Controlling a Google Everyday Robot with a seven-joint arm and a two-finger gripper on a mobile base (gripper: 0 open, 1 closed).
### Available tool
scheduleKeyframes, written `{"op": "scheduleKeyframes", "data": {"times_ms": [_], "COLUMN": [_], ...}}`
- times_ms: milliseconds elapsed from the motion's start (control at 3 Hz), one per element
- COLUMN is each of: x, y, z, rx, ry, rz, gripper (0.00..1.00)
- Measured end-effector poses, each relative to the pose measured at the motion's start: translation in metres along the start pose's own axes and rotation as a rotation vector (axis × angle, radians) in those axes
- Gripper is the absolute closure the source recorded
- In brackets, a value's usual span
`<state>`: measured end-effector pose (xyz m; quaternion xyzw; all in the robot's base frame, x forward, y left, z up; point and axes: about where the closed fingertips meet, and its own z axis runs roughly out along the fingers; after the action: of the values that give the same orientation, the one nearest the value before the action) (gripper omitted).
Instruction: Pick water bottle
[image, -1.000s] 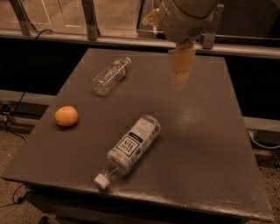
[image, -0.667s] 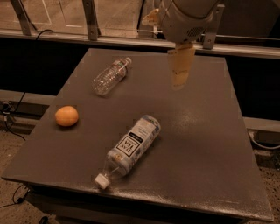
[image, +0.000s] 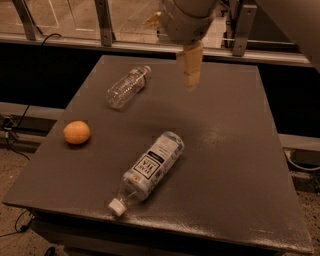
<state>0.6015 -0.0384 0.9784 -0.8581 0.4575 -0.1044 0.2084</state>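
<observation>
The water bottle (image: 127, 86) is small, clear and ribbed. It lies on its side at the back left of the dark table (image: 225, 150), cap pointing to the back right. My gripper (image: 190, 82) hangs above the back middle of the table, to the right of the water bottle and apart from it. It holds nothing that I can see.
A larger bottle with a white-and-blue tea label (image: 150, 167) lies on its side near the table's front, white cap toward the front edge. An orange (image: 76, 132) sits at the left edge. A railing (image: 105, 22) runs behind the table.
My gripper has moved a little to the left, closer to the water bottle. The bottles and the orange have not moved.
</observation>
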Motion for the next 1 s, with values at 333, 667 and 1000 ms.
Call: {"op": "scheduleKeyframes", "data": {"times_ms": [333, 667, 1000], "x": [-0.015, -0.044, -0.06], "y": [-0.039, -0.062, -0.066], "z": [0.038, 0.084, 0.126], "rx": [-0.009, -0.05, -0.119], "ry": [-0.038, -0.055, -0.024], "rz": [-0.164, -0.336, -0.45], "gripper": [0.0, 0.0, 0.0]}}
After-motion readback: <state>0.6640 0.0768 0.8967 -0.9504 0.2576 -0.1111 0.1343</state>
